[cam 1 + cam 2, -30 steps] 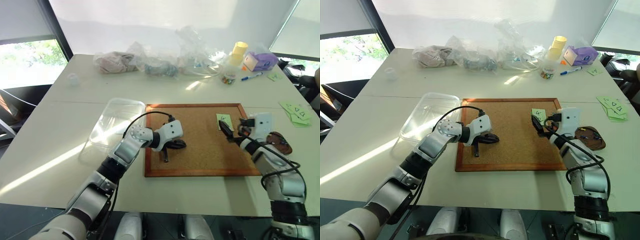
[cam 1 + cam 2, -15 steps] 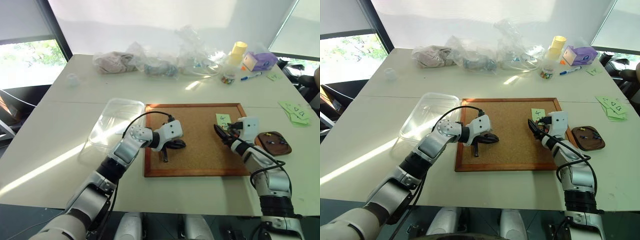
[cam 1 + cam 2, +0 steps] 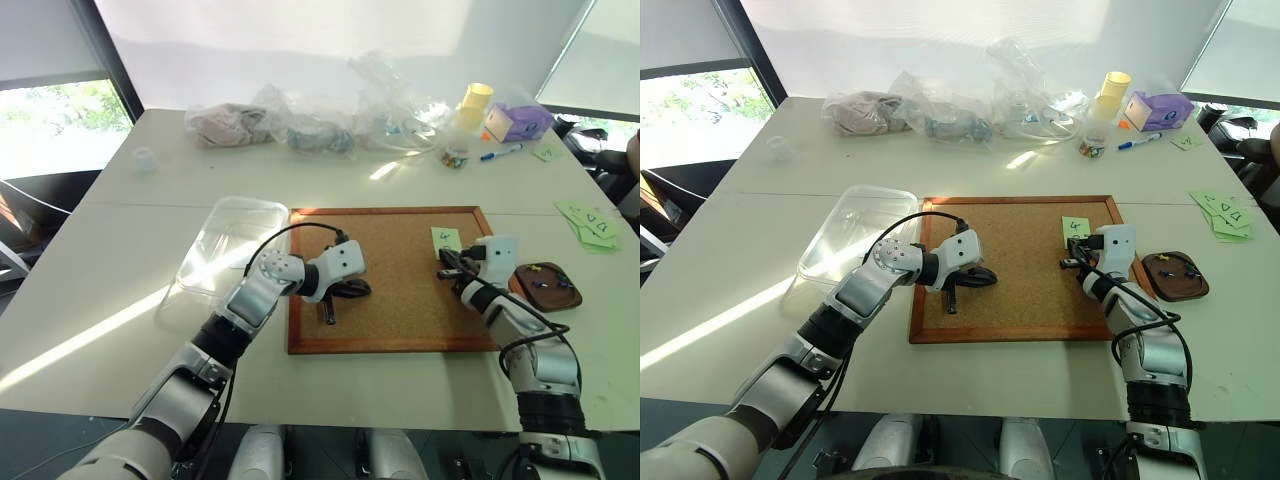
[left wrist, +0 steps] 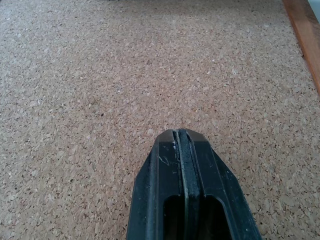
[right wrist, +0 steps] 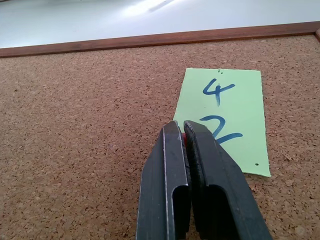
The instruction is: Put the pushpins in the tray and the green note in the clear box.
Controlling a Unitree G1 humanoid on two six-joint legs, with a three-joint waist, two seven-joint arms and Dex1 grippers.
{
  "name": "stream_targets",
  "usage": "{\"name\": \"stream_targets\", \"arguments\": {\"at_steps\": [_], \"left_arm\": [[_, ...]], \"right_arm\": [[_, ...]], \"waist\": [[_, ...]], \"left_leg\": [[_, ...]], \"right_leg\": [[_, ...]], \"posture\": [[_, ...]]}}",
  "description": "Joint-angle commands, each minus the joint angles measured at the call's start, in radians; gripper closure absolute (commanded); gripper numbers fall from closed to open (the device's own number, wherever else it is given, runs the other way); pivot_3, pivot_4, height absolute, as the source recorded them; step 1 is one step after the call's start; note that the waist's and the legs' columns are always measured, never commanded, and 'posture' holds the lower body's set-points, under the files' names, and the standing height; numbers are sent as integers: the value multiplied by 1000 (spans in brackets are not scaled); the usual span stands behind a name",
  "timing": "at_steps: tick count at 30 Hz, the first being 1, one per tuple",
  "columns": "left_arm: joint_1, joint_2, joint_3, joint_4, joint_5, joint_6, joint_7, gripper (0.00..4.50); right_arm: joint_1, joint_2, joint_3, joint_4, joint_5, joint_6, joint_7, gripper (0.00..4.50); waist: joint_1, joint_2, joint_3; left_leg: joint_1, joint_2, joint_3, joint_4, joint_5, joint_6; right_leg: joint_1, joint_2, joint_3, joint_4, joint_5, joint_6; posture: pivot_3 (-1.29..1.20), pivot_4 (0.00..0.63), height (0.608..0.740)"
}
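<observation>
Right wrist view: right gripper [image 5: 183, 131] jaws closed on a red pushpin [image 5: 184, 140] over green note [image 5: 222, 120]
Left gripper [image 4: 179, 137]: closed, empty
Tray [image 3: 1181, 291]: holds pins
Clear box [image 3: 855, 235]: empty, note not yet moved

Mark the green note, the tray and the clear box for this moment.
green note [image 5: 239, 125], right wrist view: middle of the slip, beside the handwritten marks.
tray [image 3: 1196, 287], right eye view: dark rim at its right edge.
clear box [image 3: 228, 240], left eye view: transparent floor near its middle.

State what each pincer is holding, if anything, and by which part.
The left pincer is shut on nothing. The right pincer is shut at the green note's corner on something small and red, probably a pushpin, pinched by its head.
</observation>
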Motion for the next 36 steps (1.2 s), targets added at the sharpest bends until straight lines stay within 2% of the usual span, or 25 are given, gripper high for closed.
{"name": "stream_targets", "arguments": {"at_steps": [1, 14, 16, 20, 23, 25, 30, 31, 36], "left_arm": [[15, 5, -33, 29, 23, 21, -5, 4500], [32, 20, -31, 16, 15, 33, -16, 4500], [22, -2, 19, 0, -39, 62, -18, 4500], [-34, -68, 168, -53, -223, 239, -28, 4500], [-107, -101, 283, -78, -381, 383, -51, 3535], [-152, -118, 340, -71, -454, 448, -44, 2720], [-293, -186, 450, 64, -547, 523, 40, 203], [-330, -205, 476, 118, -555, 539, 75, 35], [-509, -299, 600, 426, -597, 566, 202, 35]], "right_arm": [[-2, -8, -34, -48, -12, -63, -9, 4467], [12, -2, -73, -130, -8, -141, -21, 4467], [21, -2, -73, -151, -6, -141, -21, 4467], [43, -10, -74, -212, -2, -127, -19, 4467], [66, -27, -76, -285, 3, -103, -14, 4500], [76, -35, -78, -329, 10, -84, -11, 4500], [96, -60, -85, -459, 28, -34, -17, 4500], [98, -63, -86, -481, 32, -25, -19, 4500], [111, -67, -75, -597, 34, 18, -31, 4500]], "waist": [[1, 0, 0], [-3, 0, 0], [-4, 0, 0], [-3, 0, 1], [-2, 0, 2], [-2, 0, 2], [-2, 0, 2], [-1, -1, 2], [1, -2, 3]], "left_leg": [[0, 0, 0, 0, 0, 0], [0, 0, 0, 0, 0, 0], [0, 0, 0, 0, 0, 0], [-2, 0, 0, 0, 0, 0], [-5, 0, 0, 0, 0, 0], [-6, -1, 0, 0, 0, 0], [-5, -2, 0, 0, 0, 0], [-5, -2, 0, 0, 0, 0], [-5, -4, 0, 0, 0, 0]], "right_leg": [[0, 0, 0, 0, 0, 0], [0, 0, 0, 0, 0, 0], [0, 0, 0, 0, 0, 0], [-3, 0, 0, 1, 0, 0], [-6, 0, 0, 1, 2, 3], [-7, 1, 0, 1, 2, 4], [-6, 1, 0, 1, 1, 5], [-6, 1, 0, 1, 1, 5], [-6, 1, 0, 0, 1, 6]], "posture": [[0, 150, 737], [0, 150, 737], [0, 150, 737], [0, 150, 737], [0, 150, 737], [0, 150, 737], [0, 150, 737], [0, 150, 737], [0, 150, 737]]}}
